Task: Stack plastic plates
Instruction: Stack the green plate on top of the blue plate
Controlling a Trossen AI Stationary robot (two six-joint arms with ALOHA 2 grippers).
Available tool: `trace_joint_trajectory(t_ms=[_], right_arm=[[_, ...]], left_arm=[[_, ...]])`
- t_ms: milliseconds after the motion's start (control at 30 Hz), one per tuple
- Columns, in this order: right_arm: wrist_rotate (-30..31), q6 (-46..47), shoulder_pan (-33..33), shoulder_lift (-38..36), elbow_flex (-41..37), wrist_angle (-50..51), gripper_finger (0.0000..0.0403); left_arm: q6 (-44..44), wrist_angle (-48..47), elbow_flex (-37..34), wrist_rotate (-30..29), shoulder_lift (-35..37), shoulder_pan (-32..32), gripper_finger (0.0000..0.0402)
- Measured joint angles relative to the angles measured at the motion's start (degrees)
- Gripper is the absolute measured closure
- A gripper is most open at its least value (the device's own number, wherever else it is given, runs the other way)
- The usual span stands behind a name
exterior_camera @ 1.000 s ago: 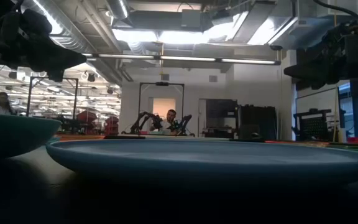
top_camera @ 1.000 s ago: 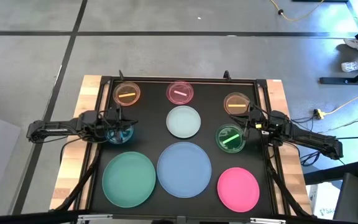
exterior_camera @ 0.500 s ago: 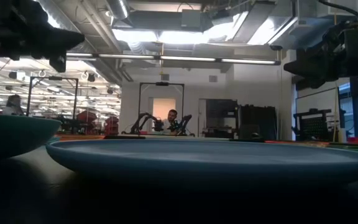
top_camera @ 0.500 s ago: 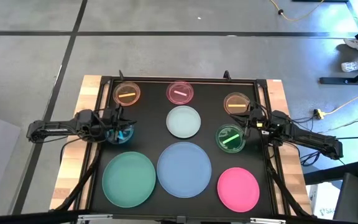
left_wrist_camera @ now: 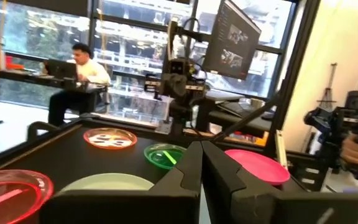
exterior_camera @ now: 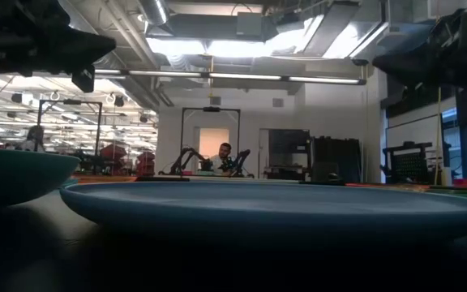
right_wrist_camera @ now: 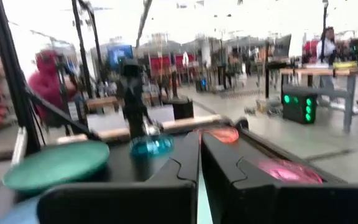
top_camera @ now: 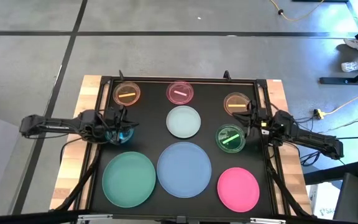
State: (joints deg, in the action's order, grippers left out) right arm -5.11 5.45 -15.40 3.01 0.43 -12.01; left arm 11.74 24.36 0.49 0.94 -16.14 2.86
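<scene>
Three large plates lie along the near side: teal (top_camera: 128, 179), light-blue (top_camera: 184, 169) and pink (top_camera: 238, 188). A medium pale plate (top_camera: 183, 121) lies at the middle. Small translucent plates lie around it: yellow-orange (top_camera: 127, 94), pink (top_camera: 180, 93), amber (top_camera: 236, 103), green (top_camera: 230, 138) and blue (top_camera: 120, 132). My left gripper (top_camera: 127, 125) hovers level over the blue plate, fingers shut and empty (left_wrist_camera: 201, 171). My right gripper (top_camera: 248, 120) hovers level between the amber and green plates, fingers shut and empty (right_wrist_camera: 200, 163).
All the plates rest flat on a black mat with a raised black frame (top_camera: 179, 80) on the wooden table. In the low view the light-blue plate (exterior_camera: 274, 207) and the teal plate (exterior_camera: 14, 170) fill the foreground. A person (left_wrist_camera: 82, 74) sits beyond the table.
My left arm's elbow has drawn back toward the table's left edge, and the gripper has risen and levelled, staying over the small blue plate. My right gripper has risen a little. No plate has moved.
</scene>
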Motion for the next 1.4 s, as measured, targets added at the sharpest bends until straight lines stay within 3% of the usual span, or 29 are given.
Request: trace_joint_trajectory(t_ms=[167, 533, 1033, 1267, 1400], right_arm=[[-1.52, -2.77, 0.0, 0.0, 0.0, 2.98, 0.0388], [-1.56, -6.63, 0.0, -0.15, 0.06, -2.15, 0.0388], [-1.39, -8.98, 0.0, -0.15, 0.11, -7.96, 0.0388], [-1.52, -8.87, 0.0, -0.13, 0.11, -5.81, 0.0388], [-2.75, -8.12, 0.02, -0.13, 0.11, -8.08, 0.0388]], left_arm=[[0.19, 5.99, 0.0, -2.67, -7.5, -3.41, 0.0401], [4.2, 13.16, 1.33, -7.39, -20.01, -11.13, 0.0401], [0.41, 5.44, 18.06, -7.73, -40.7, -17.56, 0.0401], [0.2, 5.46, 23.53, -13.95, -45.78, -16.69, 0.0401], [-1.26, 4.57, 26.77, -11.33, -47.67, -17.07, 0.0379]])
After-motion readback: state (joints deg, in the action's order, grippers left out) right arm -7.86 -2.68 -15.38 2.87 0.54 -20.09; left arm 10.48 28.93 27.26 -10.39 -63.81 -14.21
